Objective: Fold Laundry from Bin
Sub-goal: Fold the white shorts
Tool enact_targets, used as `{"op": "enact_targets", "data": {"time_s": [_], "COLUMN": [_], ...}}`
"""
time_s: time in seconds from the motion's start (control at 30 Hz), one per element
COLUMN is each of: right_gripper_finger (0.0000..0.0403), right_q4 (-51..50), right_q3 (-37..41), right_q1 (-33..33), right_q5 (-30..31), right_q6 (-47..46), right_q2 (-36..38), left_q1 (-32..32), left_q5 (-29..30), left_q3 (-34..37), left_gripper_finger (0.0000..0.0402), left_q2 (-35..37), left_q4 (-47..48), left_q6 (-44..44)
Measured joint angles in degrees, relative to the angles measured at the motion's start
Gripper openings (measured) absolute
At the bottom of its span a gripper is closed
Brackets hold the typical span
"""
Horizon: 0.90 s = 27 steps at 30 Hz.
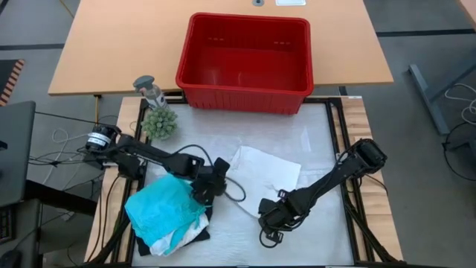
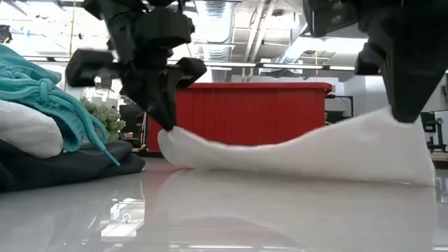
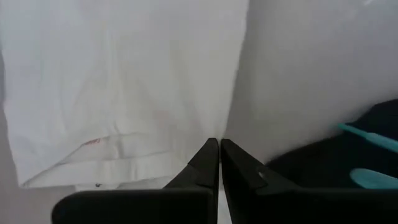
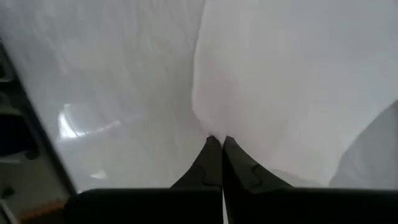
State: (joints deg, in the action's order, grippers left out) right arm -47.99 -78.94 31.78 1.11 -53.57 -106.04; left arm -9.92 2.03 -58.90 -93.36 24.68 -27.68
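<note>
A white garment (image 1: 264, 173) lies mid-table, seen in the low view as a sagging white strip (image 2: 301, 154). My left gripper (image 1: 216, 181) is shut on its left end and my right gripper (image 1: 272, 211) on its near right end. A pile of teal (image 1: 162, 208), white and black laundry rests on the table at the near left. The red bin (image 1: 245, 100) stands at the far edge, and nothing shows inside it. My left gripper pinches the white garment's left edge (image 3: 202, 140) between its two shut fingers, slanting down from the left. That end (image 2: 171, 136) is raised a little off the table. Layers cannot be told. My right gripper pinches the garment's edge at a corner (image 4: 211, 127) between its shut fingers, coming steeply from above. That end (image 2: 399, 115) is lifted about as high as the left one. The cloth between the two holds sags, its middle (image 2: 280, 164) on the table.
A small green plant (image 1: 160, 123) and a grey object (image 1: 149, 85) stand at the far left, beside the bin. The laundry pile (image 2: 42, 133) sits close by my left arm. Bare glossy table (image 1: 320, 141) lies to the right and in front of the garment.
</note>
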Motion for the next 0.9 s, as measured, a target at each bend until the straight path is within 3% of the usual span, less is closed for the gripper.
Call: {"op": "enact_targets", "data": {"time_s": [0.17,0.5,0.9], "right_gripper_finger": [0.0017,0.0017,0.0017], "right_q4": [-2.7,-10.9,-26.8], "right_q3": [-0.1,-0.1,-0.1], "right_q1": [0.1,-0.2,-5.0], "right_q5": [1.3,14.1,12.8], "right_q6": [-6.3,-20.4,-34.6], "right_q2": [2.9,12.4,14.0], "left_q1": [2.9,5.6,13.0], "left_q5": [-4.8,-6.3,-6.4], "left_q3": [-4.8,-9.7,-10.6], "left_gripper_finger": [0.0,0.0,0.0], "left_q2": [0.0,0.1,0.1], "left_q4": [5.2,5.6,4.6], "left_q6": [2.6,2.2,2.0]}}
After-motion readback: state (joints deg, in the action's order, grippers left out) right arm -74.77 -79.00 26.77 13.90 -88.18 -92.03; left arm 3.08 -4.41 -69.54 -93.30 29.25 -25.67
